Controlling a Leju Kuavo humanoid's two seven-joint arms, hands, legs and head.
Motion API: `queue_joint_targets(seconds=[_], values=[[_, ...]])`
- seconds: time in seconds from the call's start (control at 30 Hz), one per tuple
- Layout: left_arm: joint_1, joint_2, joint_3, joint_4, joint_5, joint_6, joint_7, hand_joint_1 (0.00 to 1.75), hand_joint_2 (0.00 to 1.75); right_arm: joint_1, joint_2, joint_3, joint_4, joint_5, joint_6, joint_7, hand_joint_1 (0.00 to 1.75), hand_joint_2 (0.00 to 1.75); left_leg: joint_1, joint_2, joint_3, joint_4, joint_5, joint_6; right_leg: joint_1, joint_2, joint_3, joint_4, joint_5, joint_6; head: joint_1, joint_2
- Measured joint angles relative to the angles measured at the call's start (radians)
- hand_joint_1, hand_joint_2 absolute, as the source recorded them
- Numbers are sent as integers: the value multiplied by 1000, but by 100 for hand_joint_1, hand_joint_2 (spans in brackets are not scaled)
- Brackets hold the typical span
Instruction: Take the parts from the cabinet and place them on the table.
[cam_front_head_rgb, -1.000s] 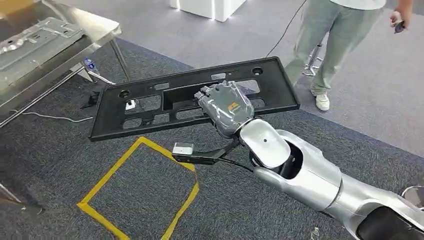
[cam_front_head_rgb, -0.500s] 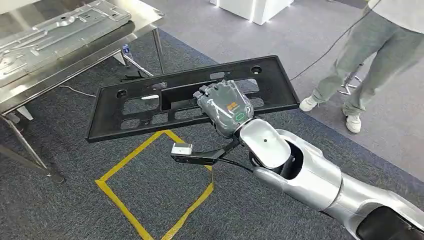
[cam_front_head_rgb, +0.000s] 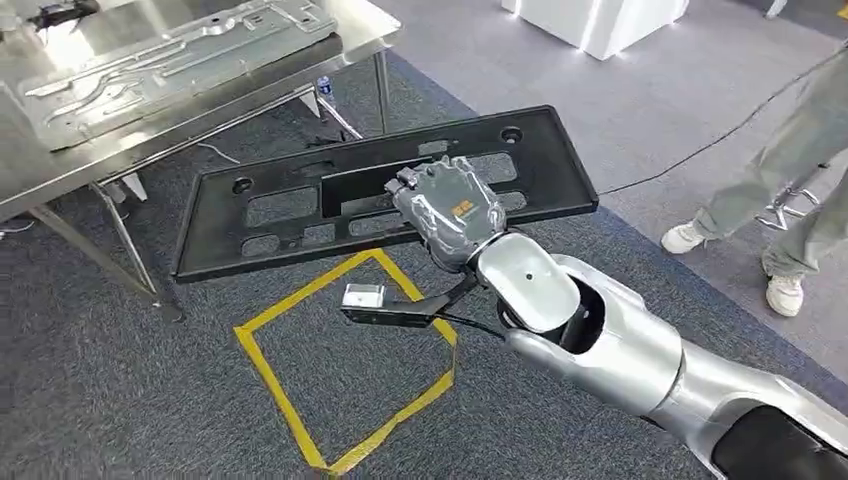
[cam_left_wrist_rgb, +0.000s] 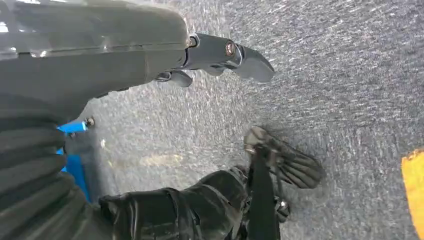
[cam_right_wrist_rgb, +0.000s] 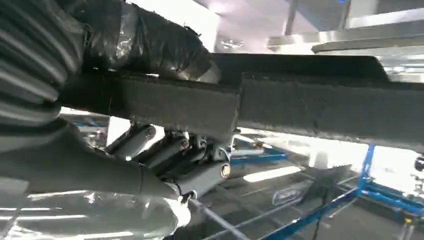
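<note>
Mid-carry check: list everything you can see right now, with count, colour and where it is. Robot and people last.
Black panel: one, black plastic with cut-outs, held above the carpet, tilted.
Metal table: one, silver, upper left of the head view.
Stamped metal part: one, silver, lying on the table.
Tape square: one, yellow, on the carpet below the panel.
Carpet: dark grey, underfoot.
White block: one, white, top of the head view.
Cable: one, dark, across the lighter floor at right.
Person: one, grey-green trousers, white shoes, right edge.
Right hand: grey, grips the panel's middle.
Left hand: dark grey, hangs over the carpet, holds nothing.
</note>
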Motion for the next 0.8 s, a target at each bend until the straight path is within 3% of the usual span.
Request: queue_joint_targets(seconds=[0.03, 0.07, 0.1, 0.13, 0.17, 0.2, 0.23, 0.33, 0.37, 0.4, 0.43, 0.5, 0.53, 0.57, 0.6, 0.63, 0.67, 0.7, 0.73, 0.8], values=[[0, 0, 0, 0, 0, 0, 0, 0, 175, 1, 0, 0, 0, -1, 0, 0, 175, 175, 0, 3, -17, 29, 0, 1, 1, -15, 0, 0, -2, 0, 0, 0], [0, -1, 0, 0, 0, 0, 1, 0, 175, 1, 0, 0, 0, -2, 0, -1, 175, 175, 0, 5, -9, 10, 20, 2, 3, -29, 1, 0, -4, -1, 0, 0], [1, -1, 0, 0, 0, 0, 1, 0, 175, 1, 0, 0, 0, -3, 0, -2, 175, 175, 0, 8, 22, -49, 55, 5, 4, -43, 3, 1, -6, 1, 0, 0], [1, -1, 0, 0, 0, 0, 1, 0, 175, 1, 0, 0, 0, -3, 1, -2, 175, 175, -1, 20, 72, -138, 96, 10, 5, -57, 8, 0, -9, 3, 0, 0], [1, -1, 0, 0, 0, 0, 1, 0, 175, 0, 0, 0, 0, -3, 1, -2, 175, 175, -9, 67, 126, -233, 127, 18, 7, -69, 15, 0, -14, 5, 0, 0], [0, -1, 0, 0, -1, 0, 1, 0, 175, 0, 0, 0, 0, -3, 1, -2, 175, 175, -28, 124, 134, -256, 107, 27, 11, -79, 18, -4, -16, 9, 0, 0], [-1, 0, 0, 0, 0, 0, 1, 0, 175, -2, 0, 0, 0, -4, 1, -2, 175, 175, -28, 108, 140, -265, 113, 30, 17, -91, 20, -2, -20, 14, 2, 0], [-1, 0, 0, 0, 0, 0, 1, 0, 175, -2, 0, 0, 0, -5, 1, -2, 175, 175, -30, 65, 138, -265, 114, 40, 17, -128, 33, -9, -25, 27, 3, 0], [-1, 0, 0, 0, 0, 0, 1, 0, 175, -2, 0, 0, 0, -5, 1, -2, 175, 175, -16, 52, 148, -276, 121, 47, 16, -114, 26, -3, -34, 37, 3, 0], [-1, 0, 0, 0, 0, 0, 1, 0, 175, -2, 0, 0, 0, -5, 1, -2, 175, 175, -16, 36, 149, -279, 121, 48, 11, -52, 15, 29, -54, 40, 9, 0], [-2, 0, 0, 0, -1, 0, 1, 0, 175, -5, 0, 0, 0, -5, 0, -4, 175, 175, -15, 25, 149, -279, 122, 52, 11, -17, -21, 101, -91, 40, 12, 0], [-6, 0, 0, 0, -3, -4, 1, 0, 175, -4, 0, 0, 0, -6, 1, -5, 175, 175, -16, -3, 147, -278, 121, 56, 11, 11, -108, 260, -148, 40, 16, 0], [-6, 0, 0, 0, -3, -5, 2, 0, 175, -1, 0, 0, 0, -6, 0, -6, 175, 175, -16, -21, 147, -277, 121, 57, 11, 16, -139, 305, -149, 39, 16, 0], [-4, 0, 0, 0, -4, -5, 2, 0, 175, 1, -2, 0, 0, -6, 0, -6, 175, 175, -17, -39, 147, -275, 120, 56, 12, 18, -140, 293, -125, 36, 16, 0], [-4, 0, 0, 0, -6, -5, 2, 0, 175, 1, -2, 0, 0, -6, -1, -6, 175, 175, -17, -56, 148, -272, 120, 56, 11, 21, -119, 235, -82, 31, 16, 0], [-4, 0, 0, 0, -7, -4, 4, 0, 175, 0, -2, 0, 0, -6, -2, -6, 175, 175, -17, -72, 148, -270, 120, 55, 11, 27, -83, 152, -34, 27, 16, 0], [-4, 0, 0, 0, -10, -3, 6, 0, 175, -1, -2, 0, 0, -6, -2, -6, 175, 175, -16, -87, 148, -268, 119, 54, 11, 49, -37, 53, 13, 21, 16, 0], [-4, 0, -1, 0, -11, -3, 7, 0, 175, -1, -2, 0, 0, -6, -2, -6, 175, 175, -11, -94, 145, -269, 119, 52, 5, 102, -18, 12, -3, 17, 15, 0], [-6, 3, -1, 0, -12, -1, 8, 0, 175, -1, -2, 0, 0, -6, -3, -6, 175, 175, -17, -107, 138, -262, 120, 44, 8, 106, -11, -6, 6, 18, 14, 0], [-3, 4, -1, 0, -12, 0, 10, 0, 175, -1, -2, 0, -1, -6, -7, -6, 175, 175, -6, -126, 133, -271, 126, 32, 16, 81, -10, -2, 7, 12, 15, 0]])
